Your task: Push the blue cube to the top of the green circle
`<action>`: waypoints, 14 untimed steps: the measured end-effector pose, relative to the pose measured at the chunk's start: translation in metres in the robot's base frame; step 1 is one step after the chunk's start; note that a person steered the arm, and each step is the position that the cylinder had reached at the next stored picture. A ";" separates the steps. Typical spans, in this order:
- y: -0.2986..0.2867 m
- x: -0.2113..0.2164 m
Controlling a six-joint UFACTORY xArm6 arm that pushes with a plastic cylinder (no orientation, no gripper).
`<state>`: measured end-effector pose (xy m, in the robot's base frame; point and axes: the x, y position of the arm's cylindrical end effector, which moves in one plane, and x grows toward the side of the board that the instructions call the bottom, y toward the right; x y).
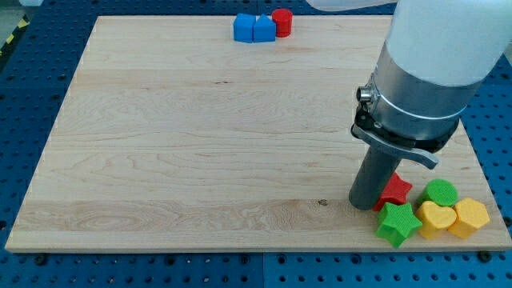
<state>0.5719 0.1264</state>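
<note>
The blue cube [244, 27] sits at the view's top edge of the board, touching a second blue block [263, 29] on its right. The green circle [441, 193] is a short green cylinder at the view's bottom right, far from the cube. My tip [365, 206] rests on the board at the bottom right, just left of a red star [395, 190] and touching or nearly touching it. The tip is about a hand's width left of the green circle and far below the blue cube.
A red cylinder [282, 22] touches the second blue block on its right. Around the green circle lie a green star [398, 223], a yellow heart [436, 218] and a yellow hexagon [469, 218]. The arm's large grey body [424, 72] hangs over the board's right side.
</note>
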 end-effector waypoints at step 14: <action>-0.143 -0.294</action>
<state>0.2780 -0.0168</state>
